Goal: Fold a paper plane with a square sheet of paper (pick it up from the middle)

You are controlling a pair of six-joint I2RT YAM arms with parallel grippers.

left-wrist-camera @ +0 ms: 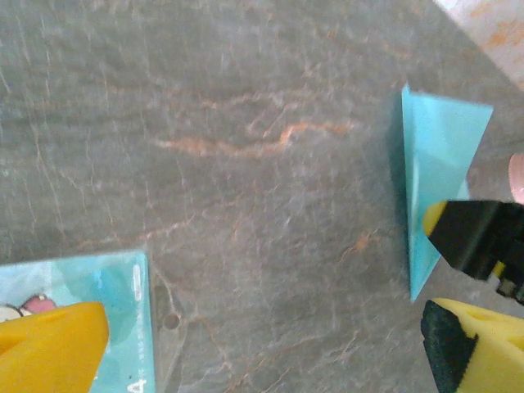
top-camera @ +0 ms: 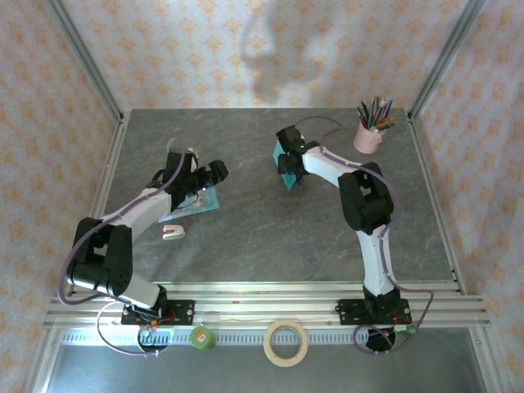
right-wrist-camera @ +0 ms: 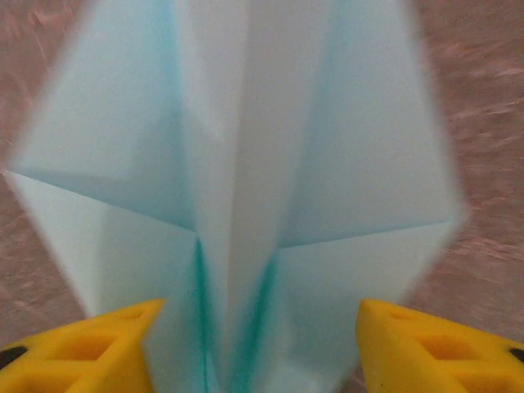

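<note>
The paper plane [top-camera: 281,152] sits near the far edge of the surface [top-camera: 270,237]. The right tool [right-wrist-camera: 260,319] is at one end of it, fingers [right-wrist-camera: 98,344] apart on each side, the long fold running straight away. The left tool [left-wrist-camera: 266,332], also wide apart, is well off toward the left edge.

The only legible mark is on the small pale blue card [left-wrist-camera: 123,286] lying on the table [left-wrist-camera: 262,123]. In the left wrist view, one white character that looks like a "4" stands near the card's lower right corner, cut by the frame edge. The card's printed cartoon picture carries no legible words.
</note>
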